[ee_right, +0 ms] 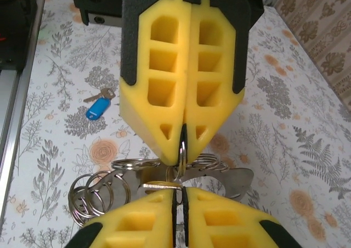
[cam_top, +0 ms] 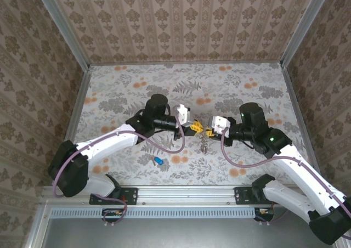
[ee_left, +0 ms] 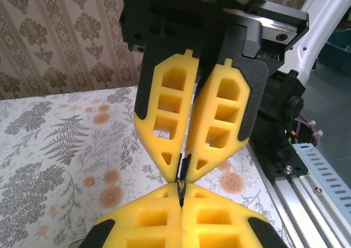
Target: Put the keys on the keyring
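Note:
My two grippers meet tip to tip above the middle of the table. The left gripper (cam_top: 194,127) (ee_left: 181,189) (ee_right: 182,152) is shut on a thin silver ring (ee_right: 181,156) of the keyring (cam_top: 204,144), a metal plate (ee_right: 233,178) that carries several split rings (ee_right: 90,196) and hangs below the fingertips. The right gripper (cam_top: 210,130) (ee_right: 179,192) (ee_left: 186,168) is closed to a narrow slit on the yellow-headed key (ee_right: 156,184), whose blade lies across its tips right at that ring. The blue-headed key (cam_top: 159,161) (ee_right: 98,108) lies on the table to the near left, apart from both grippers.
The floral tablecloth (cam_top: 126,94) is ringed by patterned walls at the back and sides. An aluminium rail (cam_top: 192,192) runs along the near edge by the arm bases. Purple cables (cam_top: 164,146) sag under both arms.

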Action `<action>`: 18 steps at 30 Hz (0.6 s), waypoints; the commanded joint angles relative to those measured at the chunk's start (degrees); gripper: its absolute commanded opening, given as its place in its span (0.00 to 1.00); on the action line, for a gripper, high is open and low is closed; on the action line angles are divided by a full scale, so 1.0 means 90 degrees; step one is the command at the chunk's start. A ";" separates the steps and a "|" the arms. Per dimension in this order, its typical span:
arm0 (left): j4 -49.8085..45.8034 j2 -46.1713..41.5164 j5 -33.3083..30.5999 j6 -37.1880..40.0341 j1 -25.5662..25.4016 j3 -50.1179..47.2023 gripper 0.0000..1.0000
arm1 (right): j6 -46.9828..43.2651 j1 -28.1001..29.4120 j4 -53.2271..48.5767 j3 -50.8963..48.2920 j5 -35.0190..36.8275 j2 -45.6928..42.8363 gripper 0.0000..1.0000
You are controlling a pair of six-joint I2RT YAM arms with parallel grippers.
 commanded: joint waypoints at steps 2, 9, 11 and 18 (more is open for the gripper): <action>0.1104 -0.0211 0.0375 -0.0448 0.0030 -0.0127 0.00 | 0.0249 -0.0027 0.0317 -0.0008 -0.0448 0.0186 0.09; 0.1939 -0.0211 0.0281 -0.0726 -0.0017 -0.0422 0.00 | 0.0585 -0.0027 0.0784 -0.0107 -0.0646 0.0531 0.00; 0.2015 -0.0192 0.0154 -0.0734 -0.0044 -0.0470 0.00 | 0.0695 -0.0026 0.0959 -0.0165 -0.0784 0.0513 0.04; 0.2839 -0.0105 -0.0098 -0.1155 -0.0036 -0.0725 0.00 | 0.0846 -0.0223 0.1514 -0.0636 -0.0955 -0.0189 0.21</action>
